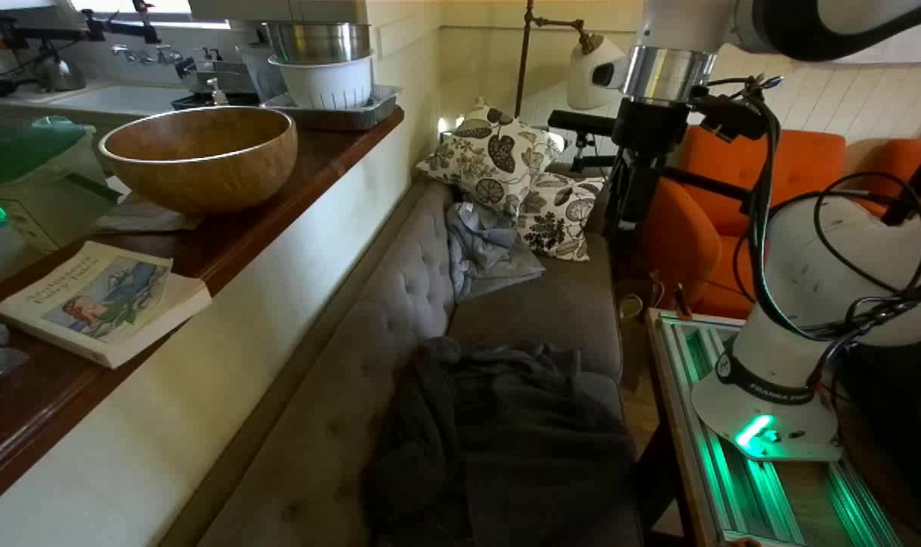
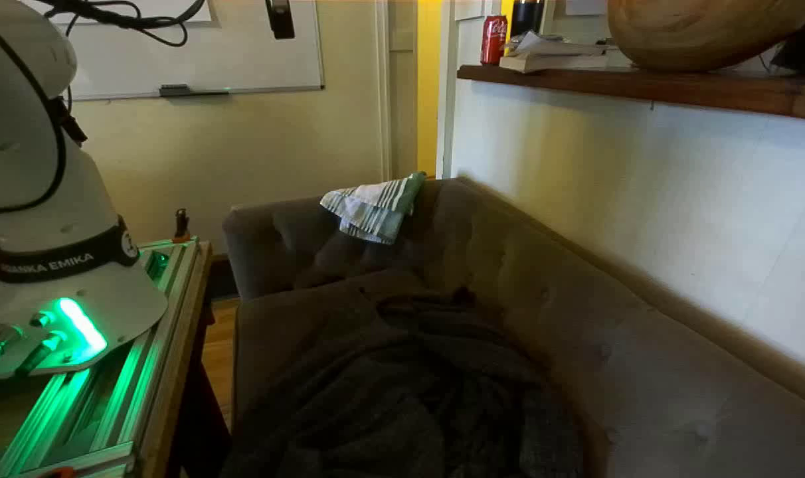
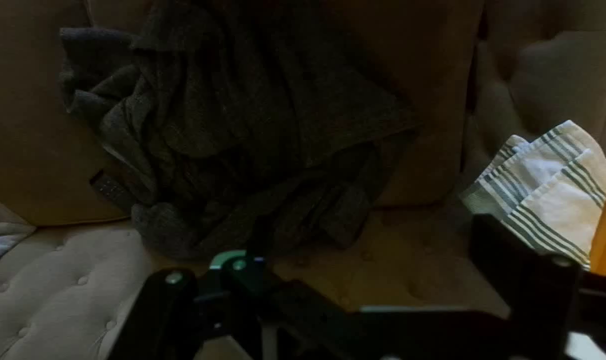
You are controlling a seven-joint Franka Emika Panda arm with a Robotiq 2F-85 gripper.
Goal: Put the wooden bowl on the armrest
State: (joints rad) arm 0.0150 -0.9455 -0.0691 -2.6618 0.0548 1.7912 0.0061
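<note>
The wooden bowl [image 1: 202, 171] is large, round and light brown. It stands upright on the dark wood ledge [image 1: 308, 171] above the sofa back; its lower part also shows on the ledge in an exterior view [image 2: 701, 33]. The sofa's grey tufted armrest [image 2: 276, 232] has a striped towel [image 2: 376, 209] draped over it. The armrest also shows at the right of the wrist view [image 3: 558, 80]. My gripper [image 1: 620, 216] hangs in the air by the sofa's seat edge, well away from the bowl. In the wrist view its fingers [image 3: 373, 230] are wide apart with nothing between them.
A book [image 1: 111, 300] lies on the ledge near the bowl; a metal pot [image 1: 320, 42] in a white colander stands farther along. A red can [image 2: 493, 40] is on the ledge. A dark blanket [image 1: 506, 441] covers part of the seat. Floral pillows [image 1: 498, 152] fill the far end.
</note>
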